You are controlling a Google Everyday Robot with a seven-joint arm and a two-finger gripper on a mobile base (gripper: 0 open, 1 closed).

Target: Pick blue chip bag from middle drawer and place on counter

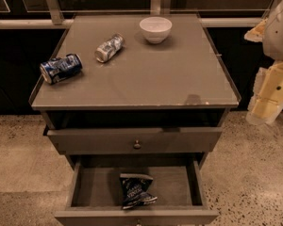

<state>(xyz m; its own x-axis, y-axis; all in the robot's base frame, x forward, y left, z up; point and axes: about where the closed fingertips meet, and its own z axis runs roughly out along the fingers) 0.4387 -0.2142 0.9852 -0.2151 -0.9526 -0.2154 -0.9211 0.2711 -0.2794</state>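
- The blue chip bag (137, 190) lies crumpled on the floor of the middle drawer (85, 187), about midway across and close to its front panel.
- That drawer stands pulled well out, below a drawer front with a small dark knob (137, 144).
- The counter (188, 79) holds a white bowl (155, 28) at the back, a silvery can (109, 47) and a blue-and-white can (61, 68), both on their sides.
- The gripper (266, 105) hangs off the cabinet's right side, well apart from the bag; it is spread fully open.

Two cans: blue-and-white drink can (61, 68), silvery can (109, 47); one white bowl (155, 28); one blue chip bag (137, 190); one gripper (267, 98), far right.
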